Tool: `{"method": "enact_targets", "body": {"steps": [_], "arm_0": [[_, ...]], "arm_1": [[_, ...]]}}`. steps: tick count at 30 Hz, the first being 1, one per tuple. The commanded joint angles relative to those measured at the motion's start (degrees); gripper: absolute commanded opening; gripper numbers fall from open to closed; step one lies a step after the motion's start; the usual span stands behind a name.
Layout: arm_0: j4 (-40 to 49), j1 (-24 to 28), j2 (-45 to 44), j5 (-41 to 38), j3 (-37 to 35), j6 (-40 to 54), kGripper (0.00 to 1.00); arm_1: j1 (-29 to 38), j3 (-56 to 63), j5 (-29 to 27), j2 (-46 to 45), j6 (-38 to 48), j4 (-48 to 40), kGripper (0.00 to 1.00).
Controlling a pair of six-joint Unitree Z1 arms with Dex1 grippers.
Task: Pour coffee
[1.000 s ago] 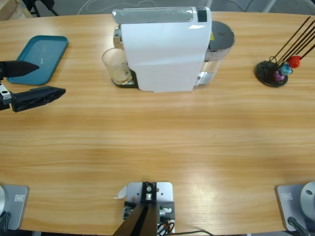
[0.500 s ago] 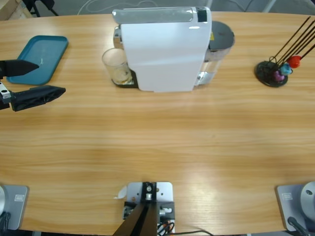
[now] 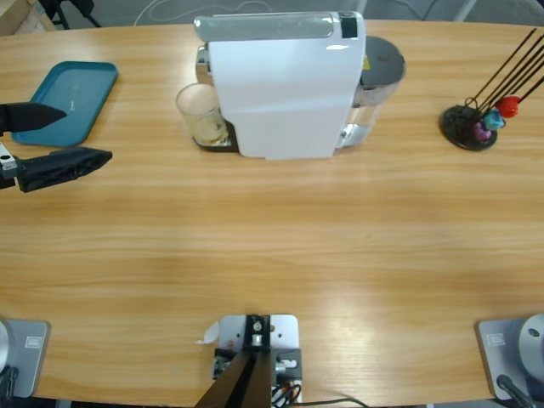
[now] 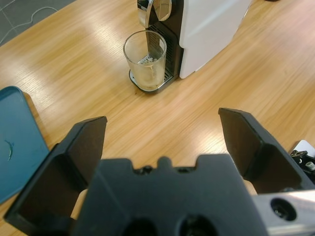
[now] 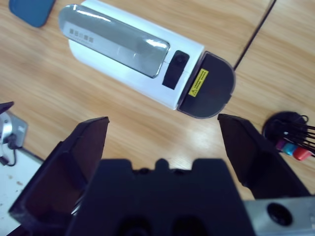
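A clear glass (image 3: 199, 113) stands on the drip tray under the spout of the white coffee machine (image 3: 285, 85), at the machine's left end. A shallow layer of pale tan coffee (image 3: 209, 133) lies in its bottom. The left wrist view shows the same glass (image 4: 145, 61) and coffee (image 4: 146, 74) well ahead of my left gripper (image 4: 162, 120), which is open and empty. In the high view that left gripper (image 3: 85, 134) reaches in from the left edge, far from the glass. My right gripper (image 5: 162, 123) is open and empty, high above the table.
A teal tray (image 3: 72, 93) lies at the back left, just behind the left gripper. A black capsule stand (image 3: 469, 126) with thin rods and coloured capsules sits at the right. The machine's grey water tank lid (image 3: 382, 61) is at its right end.
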Motion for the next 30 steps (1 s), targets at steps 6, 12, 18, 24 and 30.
{"method": "enact_targets", "body": {"steps": [6, 12, 18, 24, 30], "arm_0": [[-0.2, 0.3, -3.1, -0.4, 0.6, -0.6, 1.000], [-0.2, 2.7, -3.8, -1.2, 0.0, -0.9, 1.000], [-0.1, 2.7, -4.1, -7.5, 0.0, -0.7, 1.000], [0.4, 2.7, -3.9, -9.6, -0.3, -0.3, 1.000], [3.7, 2.7, -1.5, -11.9, -0.8, 1.3, 1.000]], "arm_1": [[9.2, 31.2, -9.0, -20.7, 1.4, -8.7, 1.000], [9.3, 69.9, -7.3, -44.9, -1.5, -42.0, 1.000], [9.3, 87.7, -7.0, -49.6, -7.7, -55.9, 1.000], [8.4, 94.0, -6.7, -49.5, -10.2, -63.1, 1.000], [8.2, 94.3, -5.1, -50.1, -9.7, -64.4, 1.000]]}}
